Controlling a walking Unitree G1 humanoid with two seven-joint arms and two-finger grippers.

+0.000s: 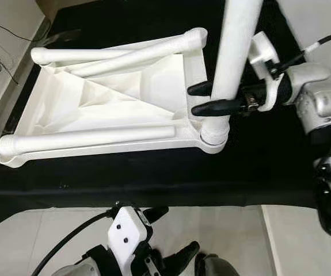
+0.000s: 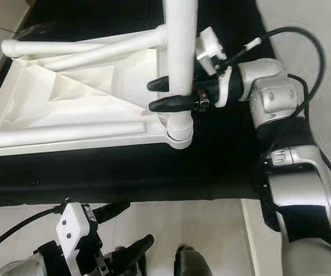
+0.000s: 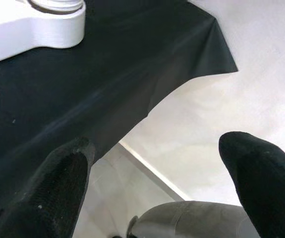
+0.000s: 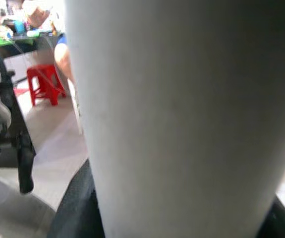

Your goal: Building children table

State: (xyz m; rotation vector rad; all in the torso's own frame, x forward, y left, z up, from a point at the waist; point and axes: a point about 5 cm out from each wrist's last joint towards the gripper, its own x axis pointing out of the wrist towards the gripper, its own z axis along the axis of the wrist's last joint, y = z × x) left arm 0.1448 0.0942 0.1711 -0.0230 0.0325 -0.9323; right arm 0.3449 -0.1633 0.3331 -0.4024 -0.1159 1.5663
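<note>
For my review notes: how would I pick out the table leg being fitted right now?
On the black cloth lies the upturned white tabletop. At its near right corner socket stands the white leg, gripped by the right gripper. It alone is upright; the other legs lie flat.

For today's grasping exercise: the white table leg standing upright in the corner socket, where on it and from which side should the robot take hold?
Grip the upright leg low on its round shaft, just above the corner socket, coming in sideways from the robot's right. The right gripper does this now, jaws straddling the tube. The tabletop blocks the left side.
</note>
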